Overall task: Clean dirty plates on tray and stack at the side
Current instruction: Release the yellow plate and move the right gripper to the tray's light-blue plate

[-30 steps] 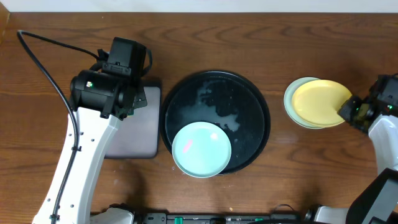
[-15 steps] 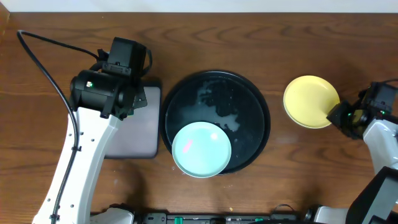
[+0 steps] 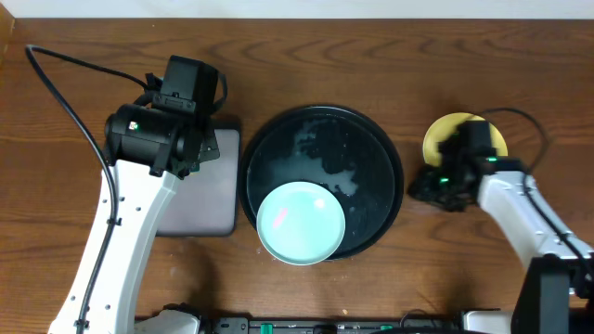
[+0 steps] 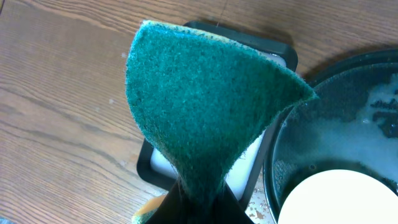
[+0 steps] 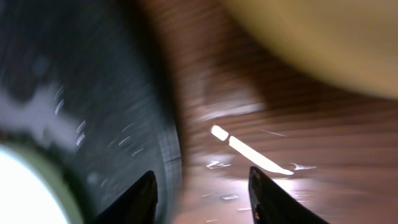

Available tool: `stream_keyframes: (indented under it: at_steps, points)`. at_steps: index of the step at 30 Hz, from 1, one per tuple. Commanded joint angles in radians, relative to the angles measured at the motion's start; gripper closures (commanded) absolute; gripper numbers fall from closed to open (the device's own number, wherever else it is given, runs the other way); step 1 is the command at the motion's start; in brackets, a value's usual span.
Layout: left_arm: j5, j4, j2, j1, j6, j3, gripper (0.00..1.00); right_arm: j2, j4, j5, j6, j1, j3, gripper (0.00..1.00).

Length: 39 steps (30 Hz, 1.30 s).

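left gripper (image 4: 194, 204): pinched green scouring sponge (image 4: 205, 106)
right gripper (image 5: 205, 196): jaws spread, empty
mint-teal round plastic plate (image 3: 301, 223): on round black tray (image 3: 367, 139); needed steady rim pinch

A dark brown wooden table (image 3: 306, 65) fills nearly the whole overhead view, its grain running from 9 o'clock to 3 o'clock under even, soft light. Along the 12 o'clock edge a thin pale strip (image 3: 297, 7) shows beyond the tabletop; whether it is wall or floor cannot be told. In the right wrist view a bright glint (image 5: 249, 152) of reflected light streaks the wood toward 4 o'clock
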Motion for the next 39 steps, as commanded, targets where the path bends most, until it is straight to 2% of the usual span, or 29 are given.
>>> stream_keyframes:
  at_steps: [1, 4, 7, 8, 10, 11, 13, 14, 17, 18, 20, 21, 22, 29, 35, 39]
  points:
    - [-0.010, 0.000, 0.000, 0.004, 0.013, -0.003, 0.92, -0.011, 0.003, -0.014, 0.041, 0.146, -0.006, 0.54]
    - [-0.009, 0.000, 0.000, 0.004, 0.013, -0.003, 0.92, -0.011, 0.000, -0.014, 0.094, 0.271, -0.006, 0.51]
    - [-0.009, 0.000, 0.000, 0.004, 0.013, -0.003, 0.92, -0.011, 0.002, -0.014, 0.131, 0.377, -0.006, 0.55]
    - [-0.009, 0.000, 0.000, 0.004, 0.013, -0.003, 0.92, -0.011, 0.002, -0.014, 0.151, 0.410, -0.006, 0.53]
    - [-0.009, 0.000, 0.000, 0.004, 0.013, -0.003, 0.92, -0.011, 0.003, -0.014, 0.212, 0.471, -0.006, 0.43]
    - [-0.009, 0.000, 0.000, 0.004, 0.013, -0.003, 0.93, -0.011, 0.008, -0.014, 0.229, 0.495, -0.006, 0.34]
    - [-0.009, 0.000, 0.000, 0.004, 0.013, -0.003, 0.92, -0.011, 0.032, -0.014, 0.233, 0.539, -0.006, 0.06]
    - [-0.009, 0.000, 0.000, 0.004, 0.013, -0.003, 0.92, -0.011, 0.046, -0.014, 0.234, 0.555, -0.006, 0.01]
    - [-0.009, 0.000, 0.000, 0.004, 0.013, -0.003, 0.93, -0.011, 0.076, -0.013, 0.271, 0.594, -0.006, 0.01]
    - [-0.009, -0.001, 0.000, 0.004, 0.013, -0.003, 0.92, -0.011, 0.081, -0.013, 0.284, 0.603, -0.006, 0.09]
    - [-0.006, -0.001, 0.000, 0.004, 0.013, -0.003, 0.92, -0.011, 0.084, -0.012, 0.319, 0.623, -0.007, 0.40]
    - [0.004, -0.001, 0.000, 0.004, 0.014, -0.003, 0.92, -0.011, 0.080, -0.002, 0.347, 0.634, -0.007, 0.51]
    - [0.018, -0.001, 0.000, 0.004, 0.013, -0.003, 0.92, -0.011, 0.077, 0.016, 0.380, 0.648, -0.008, 0.57]
    - [0.040, 0.000, 0.000, 0.004, 0.014, -0.003, 0.92, -0.011, 0.066, 0.172, 0.517, 0.745, -0.010, 0.67]
    - [0.040, 0.000, 0.000, 0.004, 0.014, -0.003, 0.92, -0.011, 0.066, 0.233, 0.586, 0.797, -0.010, 0.71]
    - [0.040, 0.000, 0.000, 0.004, 0.014, -0.003, 0.92, -0.012, 0.082, 0.269, 0.602, 0.790, -0.008, 0.80]
